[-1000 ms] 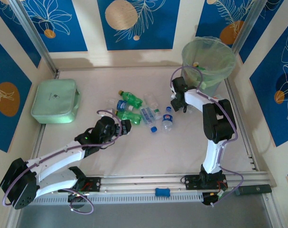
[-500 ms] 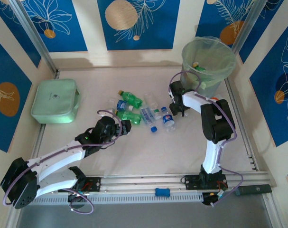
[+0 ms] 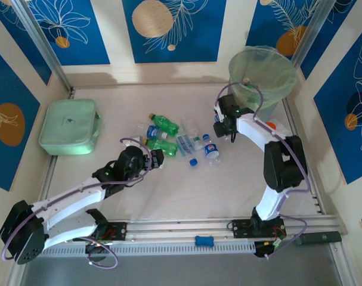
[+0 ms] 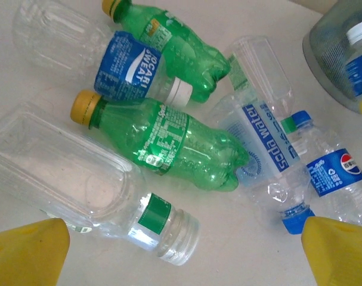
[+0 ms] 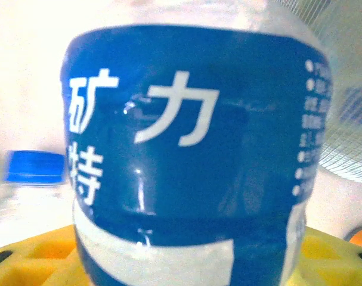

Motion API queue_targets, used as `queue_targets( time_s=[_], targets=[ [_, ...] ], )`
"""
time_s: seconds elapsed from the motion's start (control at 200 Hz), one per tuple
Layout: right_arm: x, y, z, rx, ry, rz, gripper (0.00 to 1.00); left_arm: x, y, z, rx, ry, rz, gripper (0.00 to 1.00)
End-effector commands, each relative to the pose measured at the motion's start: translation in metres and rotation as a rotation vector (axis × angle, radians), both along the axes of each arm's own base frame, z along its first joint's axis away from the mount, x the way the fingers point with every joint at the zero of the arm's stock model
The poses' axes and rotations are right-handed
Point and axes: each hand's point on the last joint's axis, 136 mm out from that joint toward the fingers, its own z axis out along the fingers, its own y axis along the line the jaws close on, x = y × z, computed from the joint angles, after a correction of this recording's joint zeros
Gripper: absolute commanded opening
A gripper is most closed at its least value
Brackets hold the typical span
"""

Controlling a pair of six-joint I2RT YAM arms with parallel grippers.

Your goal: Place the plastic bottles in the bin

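Compare with the earlier top view: the right gripper has lifted a little and still sits just beside the near-left wall of the bin, and its elbow has swung to the right. The left gripper has not moved. It hovers at the near-left edge of the plastic bottles, fingers spread wide.

In the right wrist view, the right gripper's yellow fingers pinch a blue-labelled bottle with white characters on its wrap.

The rest lie loose on the table. Two green bottles with yellow caps lie among clear ones, and a Pepsi bottle lies at the right edge.
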Motion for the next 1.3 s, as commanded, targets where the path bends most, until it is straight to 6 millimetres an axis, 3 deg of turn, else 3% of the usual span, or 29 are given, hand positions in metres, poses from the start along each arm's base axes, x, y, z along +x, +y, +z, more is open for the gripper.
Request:
queue_targets(
  time_s=[0.0,0.185,0.335,0.515,0.705,0.835,1.01,1.296],
  targets=[
    [-0.002,0.036,0.049,0.207,-0.068,0.063,0.52,0.001,0.020,0.001,0.012,-0.020,0.067,0.99],
    [-0.002,0.068,0.126,0.411,-0.193,0.153,0.52,0.002,0.051,0.003,0.006,-0.031,0.151,0.99],
    [0.009,0.068,0.192,0.496,-0.312,0.153,0.51,0.001,0.079,0.007,-0.013,-0.049,0.230,0.99],
    [0.035,0.031,0.248,0.554,-0.433,0.024,0.51,-0.002,0.093,0.006,-0.049,-0.042,0.263,0.99],
    [0.059,-0.022,0.282,0.584,-0.542,-0.137,0.51,-0.002,0.084,-0.005,-0.079,0.008,0.215,0.99],
    [0.073,-0.060,0.289,0.574,-0.591,-0.248,0.50,0.000,0.072,-0.007,-0.088,0.034,0.159,0.99],
    [0.098,-0.095,0.272,0.603,-0.567,-0.363,0.51,0.004,0.059,-0.006,-0.081,0.057,0.096,0.99],
    [0.138,-0.109,0.219,0.610,-0.422,-0.443,0.51,0.001,0.049,-0.008,-0.075,0.097,0.037,0.99]
  ],
)
